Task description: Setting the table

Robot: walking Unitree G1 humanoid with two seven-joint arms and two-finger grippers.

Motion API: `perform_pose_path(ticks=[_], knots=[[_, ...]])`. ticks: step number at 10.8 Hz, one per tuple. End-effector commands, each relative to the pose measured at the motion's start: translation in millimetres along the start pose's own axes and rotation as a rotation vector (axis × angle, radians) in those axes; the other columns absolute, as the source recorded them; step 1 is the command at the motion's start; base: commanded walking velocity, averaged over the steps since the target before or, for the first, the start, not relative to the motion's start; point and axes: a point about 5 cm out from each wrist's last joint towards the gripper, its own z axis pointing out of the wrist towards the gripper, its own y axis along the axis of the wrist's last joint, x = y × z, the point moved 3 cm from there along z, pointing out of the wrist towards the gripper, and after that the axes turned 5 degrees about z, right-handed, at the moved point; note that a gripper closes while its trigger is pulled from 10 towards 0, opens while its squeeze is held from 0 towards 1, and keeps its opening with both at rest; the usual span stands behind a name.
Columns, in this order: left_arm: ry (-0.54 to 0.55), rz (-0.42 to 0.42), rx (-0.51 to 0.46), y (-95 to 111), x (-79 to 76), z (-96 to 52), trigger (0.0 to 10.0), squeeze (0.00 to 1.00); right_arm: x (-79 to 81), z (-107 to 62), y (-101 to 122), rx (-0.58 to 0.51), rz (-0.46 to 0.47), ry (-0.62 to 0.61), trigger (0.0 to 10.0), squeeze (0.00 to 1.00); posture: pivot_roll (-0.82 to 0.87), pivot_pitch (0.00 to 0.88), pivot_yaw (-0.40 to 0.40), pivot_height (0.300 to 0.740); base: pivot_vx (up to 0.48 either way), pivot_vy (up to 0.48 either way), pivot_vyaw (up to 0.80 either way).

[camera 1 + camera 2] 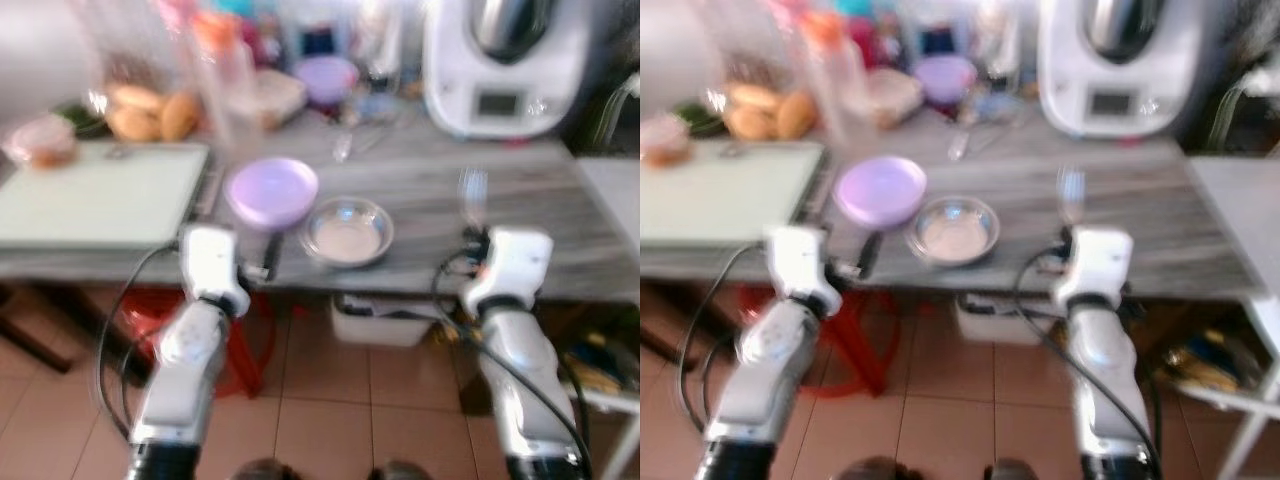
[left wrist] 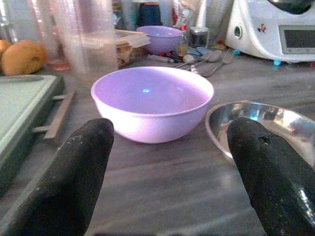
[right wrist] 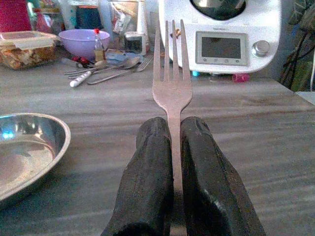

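Note:
A silver fork (image 3: 172, 83) stands tines-up, pinched by its handle in my right gripper (image 3: 173, 129), which is shut on it over the grey counter's front right part (image 1: 473, 195). A metal plate (image 1: 346, 231) lies at the counter's front middle, left of the fork. A lilac bowl (image 2: 151, 101) sits beside the plate's left. My left gripper (image 2: 167, 142) is open just short of the bowl, its fingers (image 2: 81, 162) spread wide at the counter's front edge.
A pale green tray (image 1: 95, 192) covers the counter's left. At the back stand a white kitchen machine (image 1: 505, 65), a second lilac bowl (image 3: 83, 42), loose cutlery (image 3: 106, 68), food containers and bread rolls (image 1: 150, 112). A red stool (image 1: 240, 345) and white bin (image 1: 385, 322) sit below.

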Motion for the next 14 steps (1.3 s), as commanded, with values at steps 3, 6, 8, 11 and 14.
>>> perform_pose_path(ticks=[3, 6, 8, 11, 14], knots=[[-0.03, -0.011, -0.03, 8.2, 1.4, -0.5, 10.0, 0.0, -5.4, 1.5, 5.4, -0.019, -0.007, -0.018, 10.0, 0.0, -0.05, 0.0, 0.052, 0.74, 0.117, 0.0, -0.53], [-0.024, -0.001, -0.028, 7.6, 2.1, -0.5, 10.0, 0.0, -5.6, 1.4, 5.9, -0.023, -0.015, -0.017, 10.0, 0.0, -0.05, 0.0, 0.05, 0.74, 0.48, 0.0, 0.0], [-0.012, 0.0, -0.033, 8.3, 4.6, -1.4, 10.0, 0.0, -4.6, 1.5, 7.5, -0.032, -0.028, -0.005, 10.0, 0.0, -0.05, 0.0, 0.052, 0.74, 0.48, 0.0, 0.0], [0.048, 0.004, -0.063, 15.5, 11.7, 0.7, 10.0, 0.0, 2.6, 1.4, 12.9, -0.061, -0.047, 0.038, 10.0, 0.0, -0.05, 0.0, 0.05, 0.74, 0.264, 0.0, 0.46], [0.085, 0.027, -0.12, 32.7, 22.5, -0.5, 10.0, 0.0, 3.2, 0.1, 10.8, -0.056, -0.047, 0.036, 10.0, 0.0, -0.05, 0.0, 0.054, 0.74, 0.0, 0.0, 0.0]])
